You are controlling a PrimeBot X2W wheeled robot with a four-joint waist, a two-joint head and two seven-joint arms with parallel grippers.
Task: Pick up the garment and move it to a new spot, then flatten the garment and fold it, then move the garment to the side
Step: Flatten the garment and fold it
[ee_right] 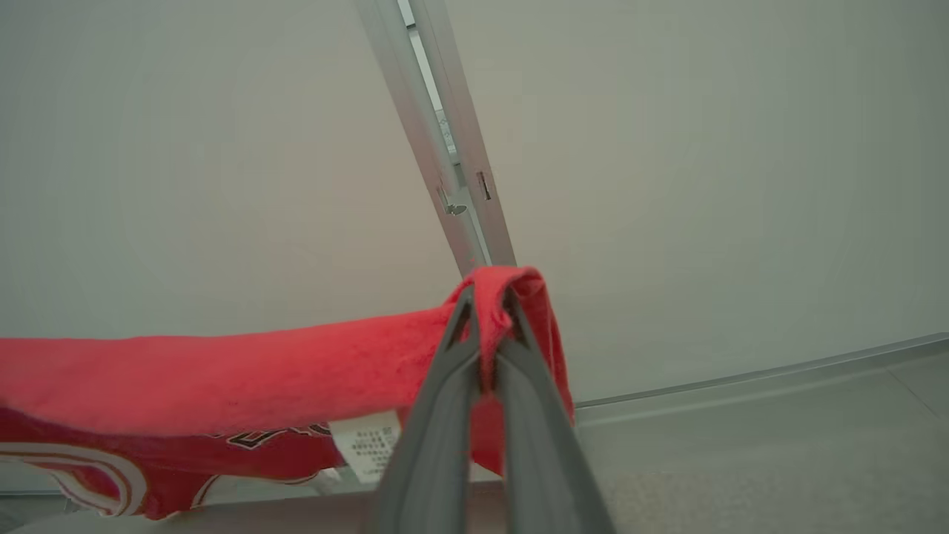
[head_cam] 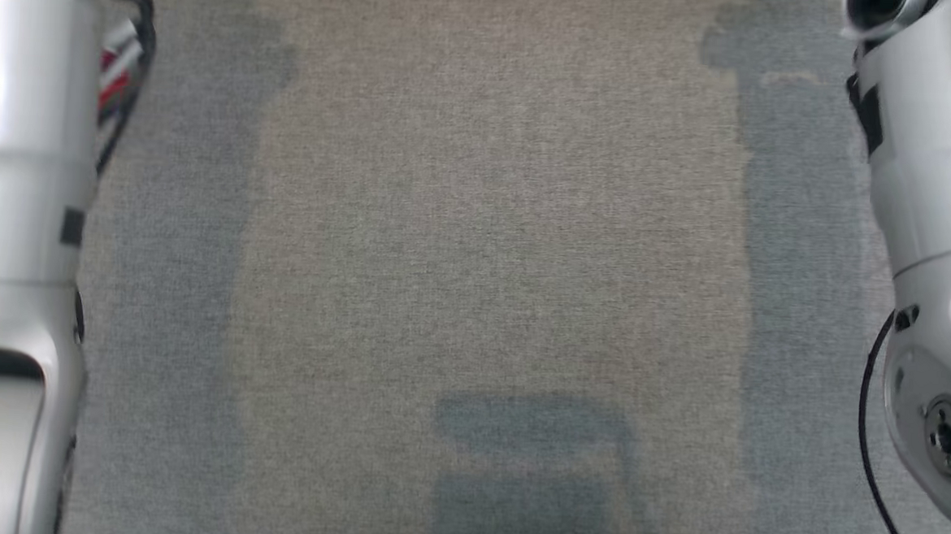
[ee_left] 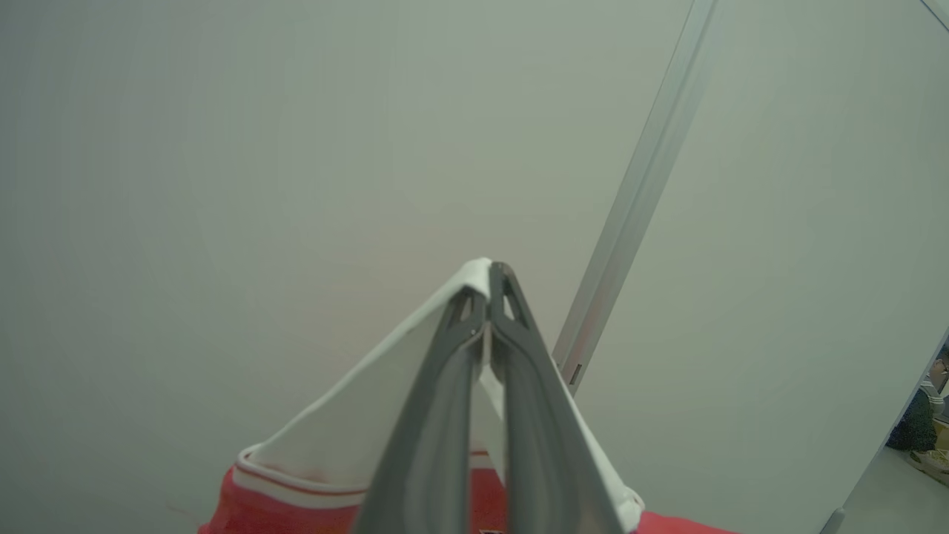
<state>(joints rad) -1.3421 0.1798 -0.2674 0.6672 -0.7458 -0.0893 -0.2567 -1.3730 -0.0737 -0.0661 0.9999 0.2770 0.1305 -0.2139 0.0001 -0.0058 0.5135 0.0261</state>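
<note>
The garment is red with white trim and a printed design. In the left wrist view my left gripper (ee_left: 488, 276) is shut on a white edge of the garment (ee_left: 356, 423), with red cloth hanging below. In the right wrist view my right gripper (ee_right: 488, 291) is shut on a red edge of the garment (ee_right: 222, 371), which stretches away to the left with a white label under it. The cloth hangs in the air in front of a pale wall. In the head view, my pale left forearm (head_cam: 15, 194) and right forearm (head_cam: 935, 201) frame the edges.
Grey-beige carpet (head_cam: 493, 243) lies below in the head view, with darker shadow bands at both sides. A pale wall with a metal strip (ee_left: 630, 200) stands ahead. A metal door frame (ee_right: 445, 148) crosses the right wrist view. A seated person (ee_left: 923, 415) shows at far right.
</note>
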